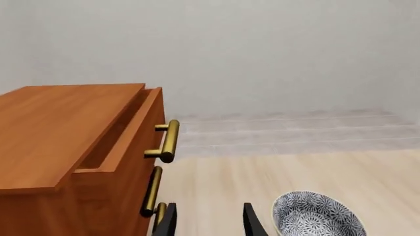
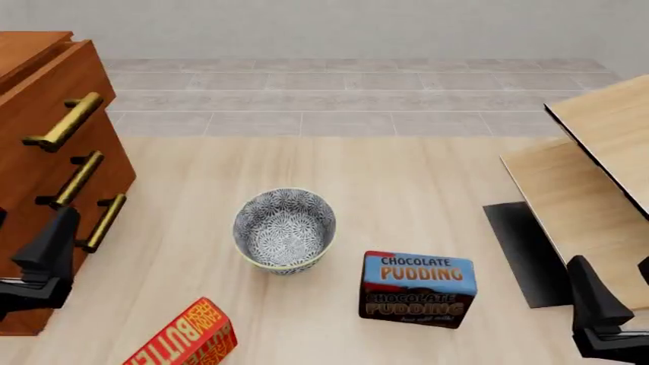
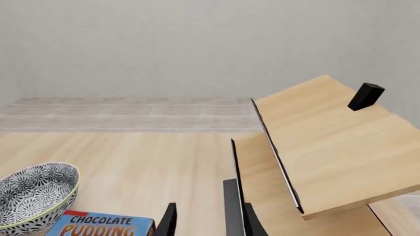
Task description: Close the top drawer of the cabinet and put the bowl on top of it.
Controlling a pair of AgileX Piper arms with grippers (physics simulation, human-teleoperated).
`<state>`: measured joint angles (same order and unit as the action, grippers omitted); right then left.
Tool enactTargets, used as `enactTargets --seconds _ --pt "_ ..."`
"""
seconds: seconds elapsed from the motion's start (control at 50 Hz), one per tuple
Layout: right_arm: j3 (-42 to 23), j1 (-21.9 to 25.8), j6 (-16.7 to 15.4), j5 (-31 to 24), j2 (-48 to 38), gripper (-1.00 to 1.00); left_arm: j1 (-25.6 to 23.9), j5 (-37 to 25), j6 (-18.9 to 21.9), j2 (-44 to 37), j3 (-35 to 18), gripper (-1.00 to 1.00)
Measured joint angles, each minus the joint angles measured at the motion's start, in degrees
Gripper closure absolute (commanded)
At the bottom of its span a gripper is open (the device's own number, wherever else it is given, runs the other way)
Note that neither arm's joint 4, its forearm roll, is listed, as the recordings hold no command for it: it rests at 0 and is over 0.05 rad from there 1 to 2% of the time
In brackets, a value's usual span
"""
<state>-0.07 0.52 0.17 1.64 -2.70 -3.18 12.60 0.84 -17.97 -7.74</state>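
Note:
The reddish-brown cabinet [image 2: 26,46] stands at the table's left. Its top drawer [image 1: 136,129] is pulled out a little, and a gap shows behind the drawer front. The brass handle [image 2: 65,121] juts toward the table's middle. The blue-grey floral bowl [image 2: 285,230] sits upright on the table near the middle. My left gripper [image 2: 45,257] hovers low in front of the cabinet, left of the bowl, open and empty [image 1: 208,223]. My right gripper [image 2: 598,310] is at the near right, open and empty [image 3: 206,223], well apart from the bowl [image 3: 34,200].
A chocolate pudding box [image 2: 418,289] lies right of the bowl. An orange butter box [image 2: 185,338] lies at the near left. Pale light-wood furniture [image 2: 598,167] with a dark base fills the right side. Two lower drawers with brass handles [image 2: 79,179] sit shut.

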Motion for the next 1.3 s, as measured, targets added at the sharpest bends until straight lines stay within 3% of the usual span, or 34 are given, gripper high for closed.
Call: enactTargets --seconds 0.7,1.3 --pt "0.0 0.6 -0.4 1.1 -1.6 -1.00 -2.5 21.6 0.4 -31.1 -10.2 -1.00" --pt "0.0 0.5 -0.3 1.3 -1.8 -1.00 -0.9 30.0 -2.2 -52.6 -19.0 -1.00"
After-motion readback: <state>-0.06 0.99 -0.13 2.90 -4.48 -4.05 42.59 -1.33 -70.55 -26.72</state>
